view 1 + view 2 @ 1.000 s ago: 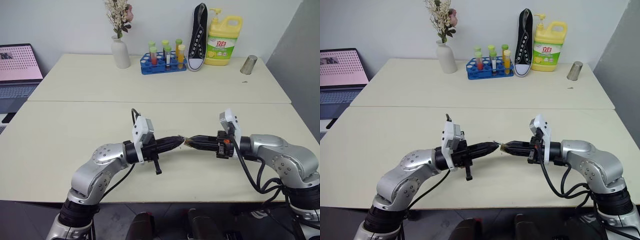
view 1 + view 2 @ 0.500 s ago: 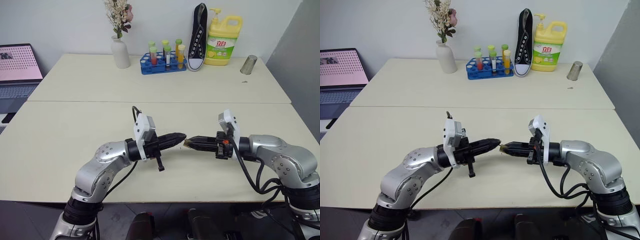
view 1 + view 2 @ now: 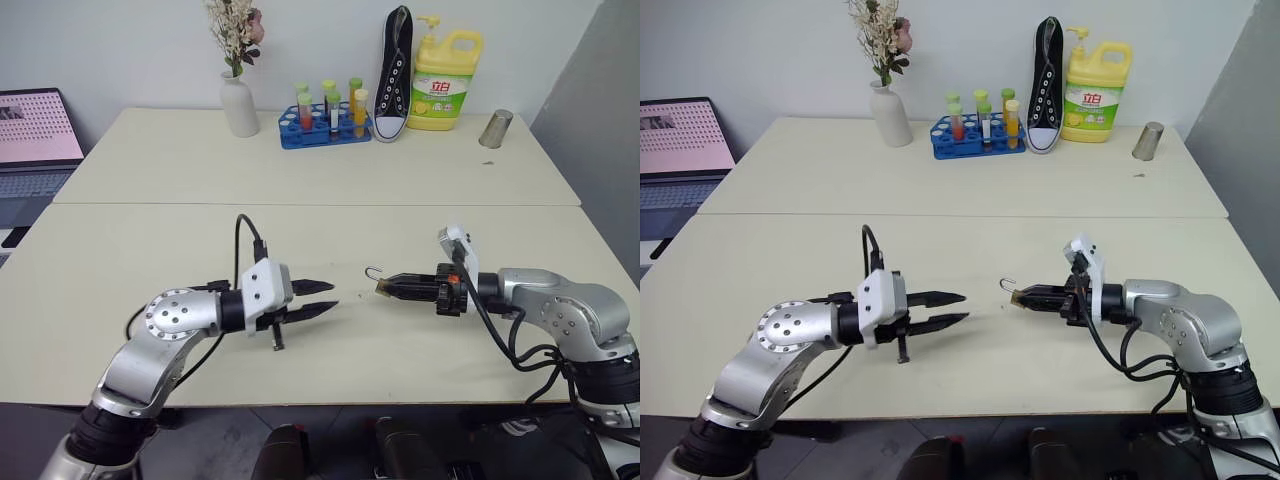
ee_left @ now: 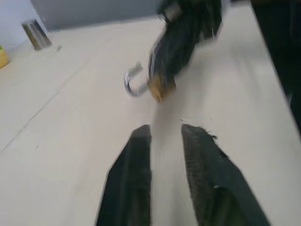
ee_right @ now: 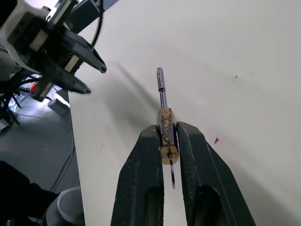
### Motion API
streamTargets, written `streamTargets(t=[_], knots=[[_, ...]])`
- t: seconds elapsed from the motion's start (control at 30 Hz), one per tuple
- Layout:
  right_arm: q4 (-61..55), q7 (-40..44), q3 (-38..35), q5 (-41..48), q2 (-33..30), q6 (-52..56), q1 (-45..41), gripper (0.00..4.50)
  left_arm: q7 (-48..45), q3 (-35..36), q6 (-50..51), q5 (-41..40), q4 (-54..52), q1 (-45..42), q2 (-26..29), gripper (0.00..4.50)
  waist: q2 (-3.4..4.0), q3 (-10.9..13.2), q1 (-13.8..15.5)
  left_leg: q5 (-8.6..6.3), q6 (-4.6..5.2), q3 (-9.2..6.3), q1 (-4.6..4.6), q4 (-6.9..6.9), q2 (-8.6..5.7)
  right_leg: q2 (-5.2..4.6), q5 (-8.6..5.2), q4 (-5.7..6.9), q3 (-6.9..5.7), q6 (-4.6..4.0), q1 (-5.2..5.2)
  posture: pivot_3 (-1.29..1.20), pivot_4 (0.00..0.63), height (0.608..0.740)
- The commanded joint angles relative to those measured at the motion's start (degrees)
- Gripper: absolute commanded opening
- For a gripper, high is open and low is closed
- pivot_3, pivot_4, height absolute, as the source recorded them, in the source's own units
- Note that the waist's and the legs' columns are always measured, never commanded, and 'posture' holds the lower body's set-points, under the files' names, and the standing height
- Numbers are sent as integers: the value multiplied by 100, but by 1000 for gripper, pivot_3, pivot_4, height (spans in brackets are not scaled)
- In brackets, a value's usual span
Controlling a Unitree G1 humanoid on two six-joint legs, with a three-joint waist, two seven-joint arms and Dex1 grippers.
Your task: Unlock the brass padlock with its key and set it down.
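Above table (image 3: 120, 260), right hand (image 3: 385, 288) pinches brass padlock (image 5: 165, 127).

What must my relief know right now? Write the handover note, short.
Left hand: open, empty, in the air apart from the lock.
Right hand: shut on the brass padlock, held above the table.
The lock's shackle sticks out past the fingertips and looks swung open, though I cannot be sure of it.
A thin silvery strip under the lock's keyhole end, between the right fingers, may be the key; this is also uncertain.
Done: probably the unlocking.
Left: confirm that the shackle is free, then set the padlock down on the table and release it.
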Motion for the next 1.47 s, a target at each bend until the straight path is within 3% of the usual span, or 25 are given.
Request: streamTargets(t=[0.03,0.27,0.5,0.67,0.9,1.1,1.23,1.47], knots=[[214,274,269,-69,-43,156,-378,112,-202,-104,-1112,575,366,61,108,2198,2,1,4,0,0,1,0,1,1,-1,0,0,0,-1,0,0,150,740],[731,789,1095,-443,-36,257,-827,112,-21,-62,-1640,872,593,279,9,4493,2,1,2,0,1,2,-8,-1,1,-27,0,-6,-2,-1,-4,0,150,740],[1869,1071,2017,-1456,430,-364,-1480,112,156,-61,-1626,994,320,623,-41,4500,8,5,-13,0,1,1,-5,-1,6,-26,0,1,-4,-1,-7,0,150,740],[2139,1065,2001,-1978,419,-872,-1541,1841,213,-75,-1587,986,296,587,-100,4500,8,5,12,0,1,1,-8,2,-2,-31,1,0,-7,-2,-6,0,150,740],[1216,877,1371,-2072,26,-1225,-1075,4404,248,52,-1173,644,375,376,-254,4500,10,6,8,-1,1,-4,-10,0,-1,-32,2,0,-11,-4,-5,0,150,740],[-997,832,237,-1673,-605,-1715,513,4462,481,280,302,283,87,81,-230,4500,9,8,17,-1,0,-13,-12,-3,-2,-28,-1,0,-18,2,-4,0,150,740],[-1410,666,21,-1967,-894,-2072,1099,4462,-71,342,600,-78,-147,163,159,4500,6,10,-29,-1,-1,0,-4,-2,2,-27,-1,0,-13,3,-3,0,150,740],[-1634,618,0,-1962,-985,-2195,1367,4462,-590,477,986,-527,-195,214,549,4500,6,11,-19,0,-1,-2,0,1,2,-20,-1,2,-10,2,-1,0,150,740]])
